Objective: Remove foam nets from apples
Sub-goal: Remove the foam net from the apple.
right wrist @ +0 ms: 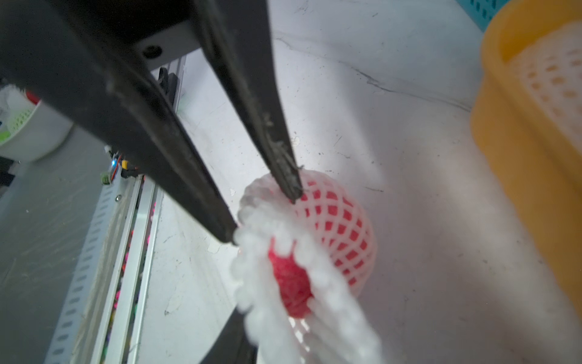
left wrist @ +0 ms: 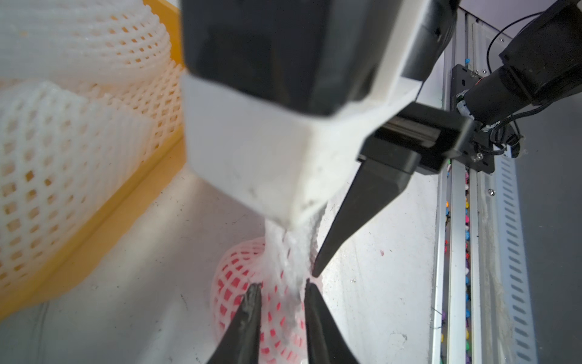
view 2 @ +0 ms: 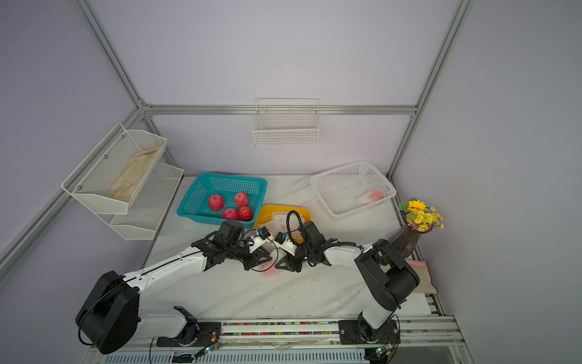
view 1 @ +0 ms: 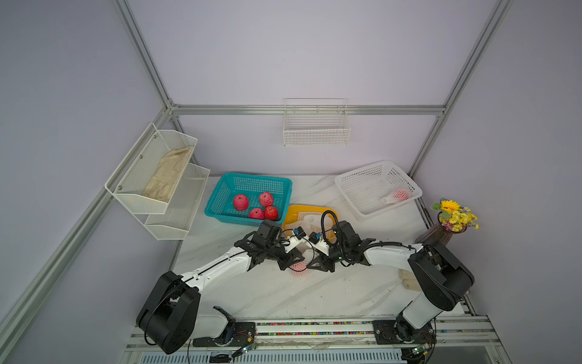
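No readable text, labels or numbers anywhere

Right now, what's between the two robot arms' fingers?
A red apple in its white foam net, on the table. Both top views show it.

Round red apple (view 1: pixel 298 267) mostly hidden in both top views; white foam mesh net (right wrist: pixel 248 283) near end blurred, right wrist view.

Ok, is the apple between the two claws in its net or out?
Mostly in. The foam net covers most of the apple; bare red skin shows only at the net's open end, in the right wrist view.
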You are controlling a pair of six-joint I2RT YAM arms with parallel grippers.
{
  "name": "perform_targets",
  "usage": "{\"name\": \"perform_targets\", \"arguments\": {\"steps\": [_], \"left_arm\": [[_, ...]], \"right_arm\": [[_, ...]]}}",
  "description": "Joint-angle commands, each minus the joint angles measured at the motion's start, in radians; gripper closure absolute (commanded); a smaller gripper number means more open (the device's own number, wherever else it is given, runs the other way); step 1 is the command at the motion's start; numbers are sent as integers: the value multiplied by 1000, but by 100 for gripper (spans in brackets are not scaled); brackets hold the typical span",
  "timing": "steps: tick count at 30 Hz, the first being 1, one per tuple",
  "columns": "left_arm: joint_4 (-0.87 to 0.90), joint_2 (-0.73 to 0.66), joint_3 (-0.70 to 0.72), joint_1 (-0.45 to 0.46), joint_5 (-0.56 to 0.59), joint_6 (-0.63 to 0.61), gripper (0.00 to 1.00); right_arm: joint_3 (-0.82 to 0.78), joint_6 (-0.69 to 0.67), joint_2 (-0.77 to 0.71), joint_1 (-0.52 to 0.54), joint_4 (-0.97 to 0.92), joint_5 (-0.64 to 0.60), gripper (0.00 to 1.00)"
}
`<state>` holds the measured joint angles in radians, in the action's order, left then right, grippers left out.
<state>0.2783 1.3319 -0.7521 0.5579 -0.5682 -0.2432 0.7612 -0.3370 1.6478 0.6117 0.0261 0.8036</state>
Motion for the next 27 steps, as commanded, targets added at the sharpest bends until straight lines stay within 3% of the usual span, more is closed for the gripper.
{"name": "perform_targets", "arguments": {"steps": [1,4,9,16,27], "left_arm": [[1,-3,7,2,-3,-3,61],[32,-11,2,2,17,-25,40],[80,14,-17,2,37,-57,29],[117,109,-77,2,28,-80,29],[19,137,-114,2,-31,-50,44]], "right_arm": [[21,-50,-3,-5,-35,54,80],[20,-59,-12,-6,-35,56,83],[32,-66,-37,-10,-25,65,92],[64,-64,-62,-12,-9,71,94],[115,-125,-63,-12,-108,52,94]]}}
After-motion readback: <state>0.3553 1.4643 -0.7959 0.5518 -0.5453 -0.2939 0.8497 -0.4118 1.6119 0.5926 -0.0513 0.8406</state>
